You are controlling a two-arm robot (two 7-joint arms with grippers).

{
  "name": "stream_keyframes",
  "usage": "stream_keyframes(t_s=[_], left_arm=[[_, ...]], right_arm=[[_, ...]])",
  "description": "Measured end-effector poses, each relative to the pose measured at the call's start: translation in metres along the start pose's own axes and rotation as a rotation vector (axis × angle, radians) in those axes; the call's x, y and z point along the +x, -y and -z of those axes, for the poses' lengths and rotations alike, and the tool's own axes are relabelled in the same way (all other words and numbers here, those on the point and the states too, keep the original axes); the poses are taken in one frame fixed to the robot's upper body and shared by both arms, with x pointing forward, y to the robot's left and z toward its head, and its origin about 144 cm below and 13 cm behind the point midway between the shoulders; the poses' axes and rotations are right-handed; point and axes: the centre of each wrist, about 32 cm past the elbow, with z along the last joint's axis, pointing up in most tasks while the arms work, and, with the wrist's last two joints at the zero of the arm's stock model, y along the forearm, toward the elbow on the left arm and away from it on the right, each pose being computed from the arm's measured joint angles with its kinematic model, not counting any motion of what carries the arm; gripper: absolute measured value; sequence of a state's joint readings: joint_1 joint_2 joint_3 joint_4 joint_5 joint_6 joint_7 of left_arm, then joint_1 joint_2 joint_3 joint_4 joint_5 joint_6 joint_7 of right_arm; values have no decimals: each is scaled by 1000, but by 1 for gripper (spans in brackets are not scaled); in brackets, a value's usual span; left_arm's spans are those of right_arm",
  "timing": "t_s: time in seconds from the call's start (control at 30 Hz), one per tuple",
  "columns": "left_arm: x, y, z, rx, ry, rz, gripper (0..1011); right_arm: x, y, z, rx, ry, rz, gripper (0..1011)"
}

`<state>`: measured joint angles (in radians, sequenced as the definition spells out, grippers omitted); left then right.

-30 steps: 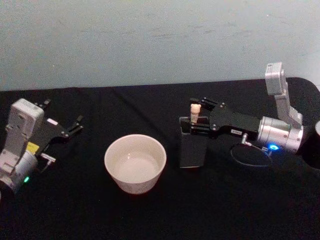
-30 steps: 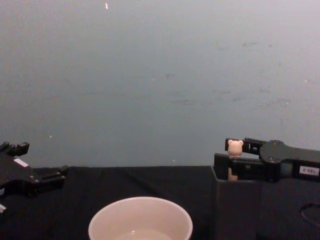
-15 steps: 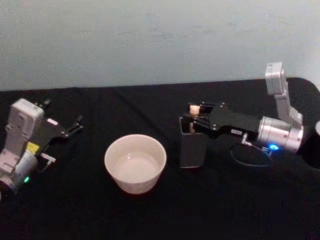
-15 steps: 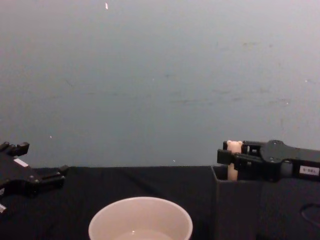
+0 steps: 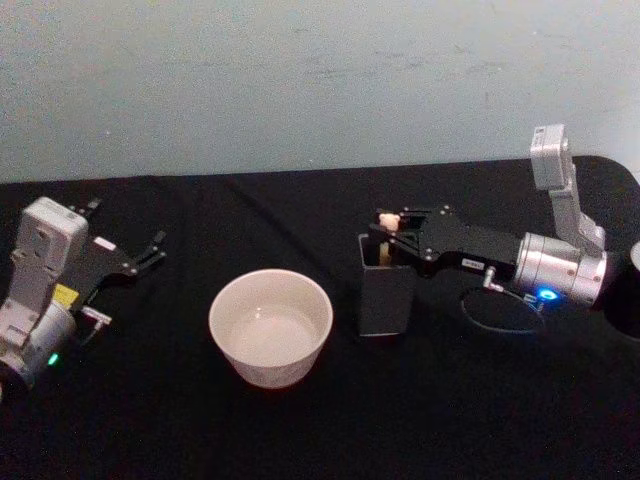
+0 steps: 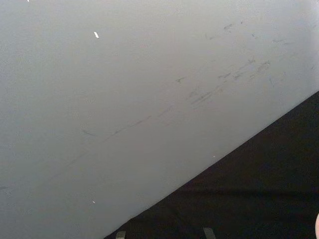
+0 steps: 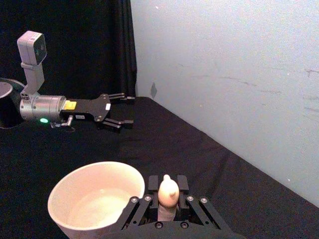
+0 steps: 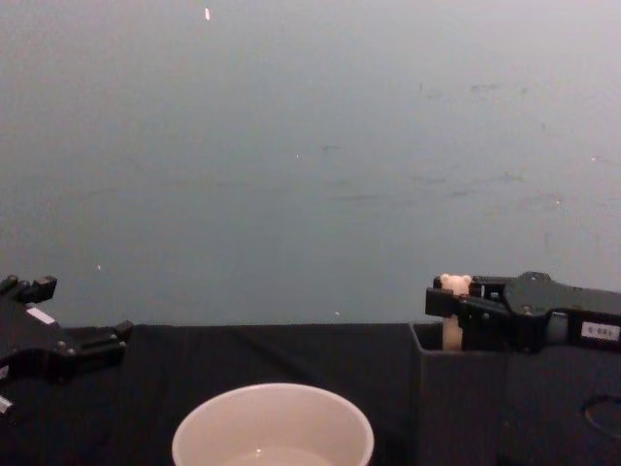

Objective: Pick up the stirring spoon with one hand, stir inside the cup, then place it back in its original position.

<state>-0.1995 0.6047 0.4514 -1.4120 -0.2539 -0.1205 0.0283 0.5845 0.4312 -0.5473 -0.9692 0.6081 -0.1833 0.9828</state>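
Observation:
The stirring spoon [image 5: 388,220] stands upright in the dark square holder [image 5: 385,292], its bear head [image 8: 453,283] poking above the rim. My right gripper [image 5: 385,236] reaches in from the right at the top of the handle. In the right wrist view its fingers [image 7: 153,183] press against both sides of the cream handle [image 7: 168,193], shut on it. The cream cup [image 5: 270,325] sits just left of the holder and appears to hold clear liquid. My left gripper [image 5: 127,222] rests open at the table's left, away from the cup.
A black cloth covers the table [image 5: 300,430], with a pale wall [image 5: 300,80] right behind it. A loop of cable [image 5: 497,312] hangs under my right wrist. A dark round object [image 5: 634,262] sits at the right edge.
My right gripper has stayed at the same height, just under the bear head, and its fingers have drawn in. The spoon, cup and left arm have stayed put.

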Motion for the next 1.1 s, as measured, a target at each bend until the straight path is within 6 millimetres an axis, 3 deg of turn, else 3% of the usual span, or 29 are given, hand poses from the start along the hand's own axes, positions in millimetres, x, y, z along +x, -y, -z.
stream_keyframes(t_s=[0.33,1.1], left_arm=[[0,0,0,0,0,0,1002],[0,0,0,0,0,0,1001]], right_arm=[[-7,1,-7,15,24,6,214],[-47,18,-66,128,188,151,214]])
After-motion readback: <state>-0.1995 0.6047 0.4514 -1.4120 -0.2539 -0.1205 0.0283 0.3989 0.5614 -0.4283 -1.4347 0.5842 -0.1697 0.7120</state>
